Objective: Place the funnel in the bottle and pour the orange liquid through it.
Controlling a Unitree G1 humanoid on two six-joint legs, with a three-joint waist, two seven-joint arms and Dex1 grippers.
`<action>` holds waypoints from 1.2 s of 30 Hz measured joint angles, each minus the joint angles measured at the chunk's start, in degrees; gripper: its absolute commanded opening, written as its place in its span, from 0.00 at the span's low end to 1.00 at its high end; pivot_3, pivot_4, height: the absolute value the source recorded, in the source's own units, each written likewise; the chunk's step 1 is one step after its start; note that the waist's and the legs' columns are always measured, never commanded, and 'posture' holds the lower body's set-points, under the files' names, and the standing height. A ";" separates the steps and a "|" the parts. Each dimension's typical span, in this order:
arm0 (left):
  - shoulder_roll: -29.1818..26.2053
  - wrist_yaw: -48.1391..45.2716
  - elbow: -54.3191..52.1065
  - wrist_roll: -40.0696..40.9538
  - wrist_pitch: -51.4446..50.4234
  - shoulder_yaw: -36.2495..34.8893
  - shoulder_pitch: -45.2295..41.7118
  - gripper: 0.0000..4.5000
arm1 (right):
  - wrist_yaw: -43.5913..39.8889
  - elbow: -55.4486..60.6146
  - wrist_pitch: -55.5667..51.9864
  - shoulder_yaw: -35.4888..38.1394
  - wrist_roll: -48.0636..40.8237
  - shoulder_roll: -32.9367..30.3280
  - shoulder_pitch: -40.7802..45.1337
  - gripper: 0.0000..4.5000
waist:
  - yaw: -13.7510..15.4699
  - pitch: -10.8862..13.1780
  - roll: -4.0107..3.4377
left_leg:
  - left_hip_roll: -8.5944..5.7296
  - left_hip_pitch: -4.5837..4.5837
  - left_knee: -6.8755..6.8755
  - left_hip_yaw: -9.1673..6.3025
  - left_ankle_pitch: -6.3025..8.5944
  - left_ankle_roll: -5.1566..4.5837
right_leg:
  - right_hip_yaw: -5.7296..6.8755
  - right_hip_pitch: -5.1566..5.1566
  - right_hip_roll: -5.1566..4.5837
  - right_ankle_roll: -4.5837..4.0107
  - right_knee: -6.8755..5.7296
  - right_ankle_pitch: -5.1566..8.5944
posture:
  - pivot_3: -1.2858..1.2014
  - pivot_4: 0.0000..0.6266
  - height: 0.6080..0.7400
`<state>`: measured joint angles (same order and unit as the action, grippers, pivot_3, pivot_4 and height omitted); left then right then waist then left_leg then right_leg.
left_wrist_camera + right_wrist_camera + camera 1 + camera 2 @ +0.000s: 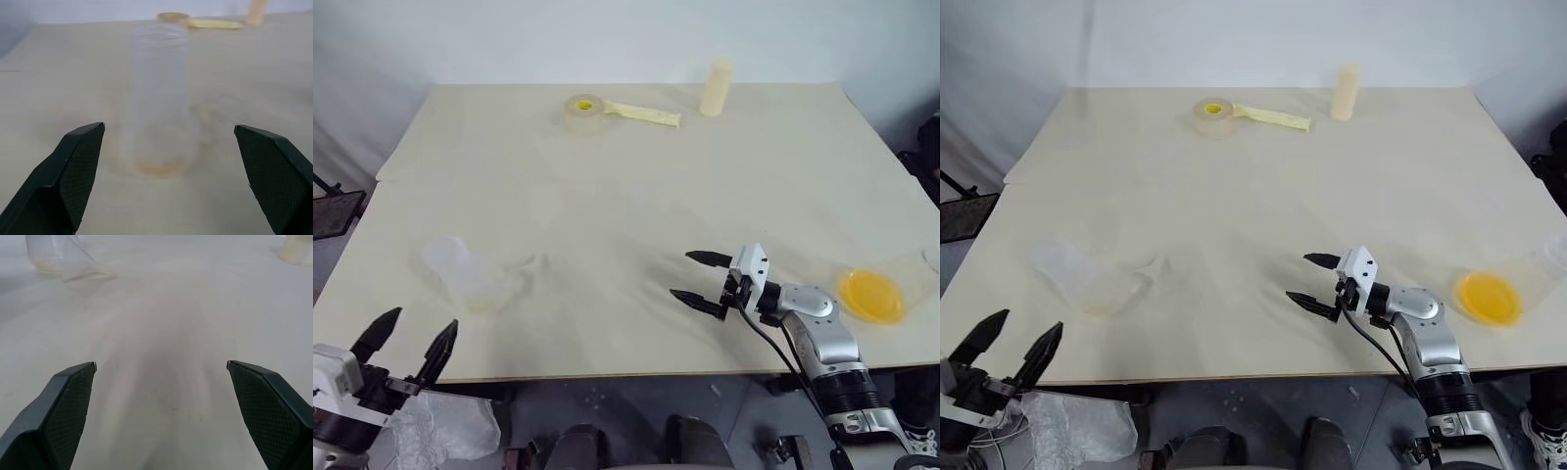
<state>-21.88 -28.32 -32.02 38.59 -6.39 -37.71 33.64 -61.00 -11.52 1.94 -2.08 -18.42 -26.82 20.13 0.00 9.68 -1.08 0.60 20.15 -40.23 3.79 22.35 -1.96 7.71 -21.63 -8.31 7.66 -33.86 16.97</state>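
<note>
The clear bottle (460,274) stands at the table's front left, with a faint orange tint at its base (157,166). Just to its right lies the see-through funnel (523,270), seen as a clear cone (82,265) in the right wrist view. The orange liquid (871,296) sits in a flat clear flask near the table's right edge. My left gripper (424,318) is open and empty, over the table's front left corner, pointing at the bottle. My right gripper (680,275) hangs open and empty over the table's middle front, pointing left, between the funnel and the flask.
A tape roll (582,108) with a yellow strip and an opaque cream cylinder (716,88) stand at the table's (626,196) far edge. A crumpled clear plastic bag (445,426) lies below the front left corner.
</note>
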 measured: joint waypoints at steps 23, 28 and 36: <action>-10.83 -5.25 18.57 -5.54 -2.38 5.73 -24.75 0.57 | 4.93 5.87 -0.92 1.08 -0.03 -0.07 -4.65 1.00 | -0.13 0.00 0.00 | 0.03 -0.02 0.03 0.02 -0.01 0.04 | 0.04 -0.06 0.10 0.05 -0.11 -0.03 | 0.52 0.24 1.00; -12.33 -6.16 19.67 -5.53 -3.51 5.68 -26.47 0.50 | 5.50 6.79 -0.92 2.07 -0.06 -0.63 -5.59 1.00 | -0.15 0.00 0.00 | 0.04 -0.02 0.03 0.02 -0.01 0.05 | 0.04 -0.06 0.11 0.06 -0.11 -0.03 | 0.52 0.24 1.00; -19.89 -10.79 24.18 -4.07 -5.68 5.39 -38.83 0.50 | 4.74 9.43 -2.17 2.75 -1.37 -2.51 -7.74 1.00 | -0.09 0.00 0.01 | 0.01 -0.03 0.03 0.02 -0.03 0.07 | 0.02 -0.06 0.12 0.08 -0.14 -0.04 | 0.52 0.24 1.00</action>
<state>-41.76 -39.12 -7.84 34.52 -12.07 -32.32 -5.19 -56.26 -2.09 -0.23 0.66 -19.79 -29.33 12.40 -0.09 9.68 -1.07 0.61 20.12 -40.21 3.80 22.32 -1.89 7.73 -21.69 -8.20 7.73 -34.00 16.93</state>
